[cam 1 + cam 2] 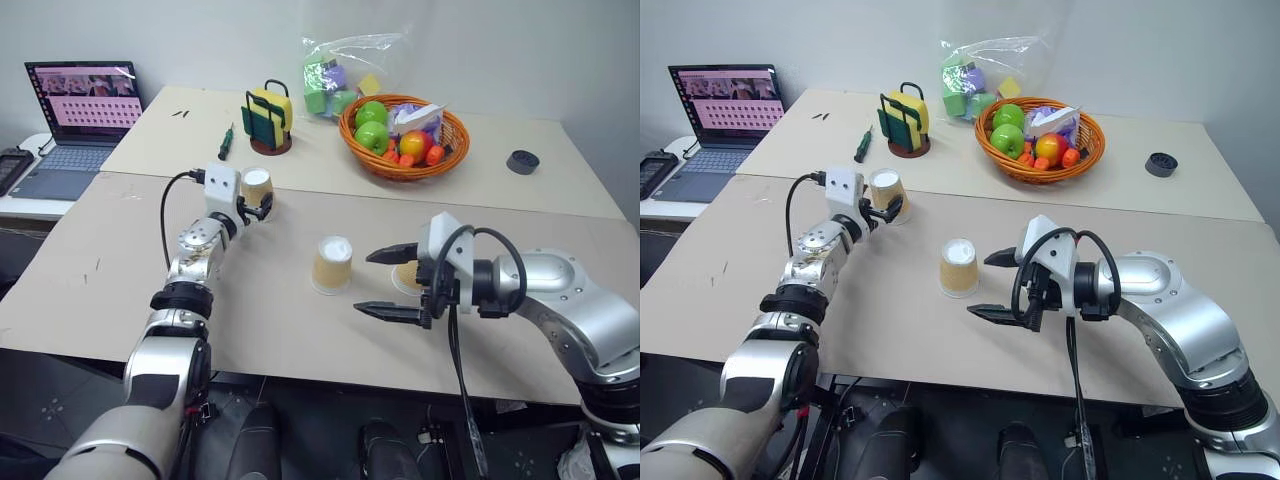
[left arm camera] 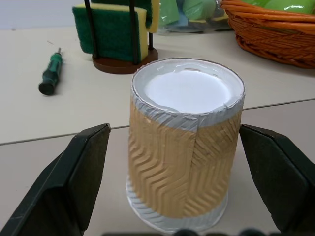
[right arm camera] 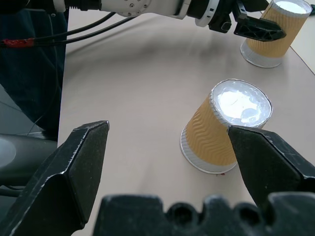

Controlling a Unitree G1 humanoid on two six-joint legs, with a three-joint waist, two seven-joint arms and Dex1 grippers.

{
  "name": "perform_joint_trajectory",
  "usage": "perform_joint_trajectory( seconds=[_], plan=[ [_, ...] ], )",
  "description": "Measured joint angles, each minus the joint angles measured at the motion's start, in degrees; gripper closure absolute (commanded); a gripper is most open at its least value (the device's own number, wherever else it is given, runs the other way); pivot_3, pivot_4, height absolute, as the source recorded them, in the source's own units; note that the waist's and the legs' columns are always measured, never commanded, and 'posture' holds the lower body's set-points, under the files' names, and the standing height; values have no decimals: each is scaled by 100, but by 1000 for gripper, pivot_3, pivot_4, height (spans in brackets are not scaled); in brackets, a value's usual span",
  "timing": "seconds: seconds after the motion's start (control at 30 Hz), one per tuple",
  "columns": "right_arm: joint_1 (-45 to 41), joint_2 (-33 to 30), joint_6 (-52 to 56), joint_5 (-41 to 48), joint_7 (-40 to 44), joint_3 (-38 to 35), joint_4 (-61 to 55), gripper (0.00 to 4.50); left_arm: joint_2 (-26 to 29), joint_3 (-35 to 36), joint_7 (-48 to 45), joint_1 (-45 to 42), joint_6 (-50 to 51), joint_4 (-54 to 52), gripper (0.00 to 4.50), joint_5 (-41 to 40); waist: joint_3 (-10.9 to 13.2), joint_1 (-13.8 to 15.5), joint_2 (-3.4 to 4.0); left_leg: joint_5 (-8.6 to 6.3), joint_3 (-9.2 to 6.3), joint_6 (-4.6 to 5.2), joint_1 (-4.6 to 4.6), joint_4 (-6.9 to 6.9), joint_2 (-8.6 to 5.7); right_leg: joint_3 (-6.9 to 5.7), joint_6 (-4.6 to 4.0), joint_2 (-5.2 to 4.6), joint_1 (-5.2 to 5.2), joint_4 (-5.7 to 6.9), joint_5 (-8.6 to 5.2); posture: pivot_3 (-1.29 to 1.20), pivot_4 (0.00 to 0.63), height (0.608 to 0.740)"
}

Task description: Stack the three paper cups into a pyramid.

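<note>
Reaching across the tan desk (image 1: 120, 260), the robot's left hand (image 1: 257, 203) brackets the far-left paper cup (image 1: 257, 184), its black fingers (image 2: 74, 177) spread wide on either side of the ribbed wall and, as the wrist view shows, not touching it. That cup stands upside down, white base up, as does the middle cup (image 1: 332, 264) near the desk's centre. A third cup (image 1: 408, 275) sits to the right, largely hidden behind the right hand (image 1: 392, 282), which hangs wide open and empty above the desk just right of the middle cup. None of the three is stacked, so the pyramid appears unstarted. The risk from here, by this view, lies in the closing grip: a light paper cup could crumple under a hard squeeze, or skid and tip if one finger meets it first. Beyond the cups, on the far side, stand a sponge holder (image 1: 268, 118), a green screwdriver (image 1: 227, 142) and a fruit basket (image 1: 403, 136); a wide swing could knock them.
</note>
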Motion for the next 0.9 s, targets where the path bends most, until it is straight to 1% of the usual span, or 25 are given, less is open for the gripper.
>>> perform_joint_trajectory(
  seconds=[0.2,0.3,0.5,0.6,0.67,0.7,0.9],
  plan=[
    [14,4,0,-4,-60,-9,0,0,-216,69,-132,-391,-252,696,61,11,0,-3,0,0,0,0,-1,-1,-1,0,0,0,-1,0,0,0,150,661],
    [41,3,0,-6,-96,-17,0,0,-224,101,-107,-561,-319,955,61,15,0,-6,-1,0,0,-1,-1,-1,-1,0,1,0,-1,0,0,0,150,661],
    [98,3,0,-7,-163,-21,-21,0,-223,133,-55,-699,-542,1147,61,57,0,-7,-1,1,0,-1,-1,-1,-1,0,1,0,-1,0,0,0,150,661],
    [114,2,0,-7,-171,-21,-49,0,-223,132,-56,-699,-623,1208,727,67,0,-7,-1,1,0,-2,-1,0,-1,0,1,0,-1,1,0,0,150,661],
    [128,2,0,-8,-176,-21,-50,0,-222,131,-58,-699,-624,1218,1461,82,0,-7,-1,2,0,-2,-1,0,-1,0,2,0,-1,1,1,0,150,661],
    [134,2,0,-8,-181,-22,-50,0,-222,131,-61,-699,-624,1220,1729,88,0,-5,-1,2,0,-2,-1,0,-1,0,2,0,-1,1,1,0,150,661],
    [140,2,0,-8,-192,-22,-50,0,-222,133,-69,-700,-630,1221,1729,135,0,-6,-1,2,0,-3,-1,0,-1,0,2,0,-1,1,1,0,150,661]
  ],
)
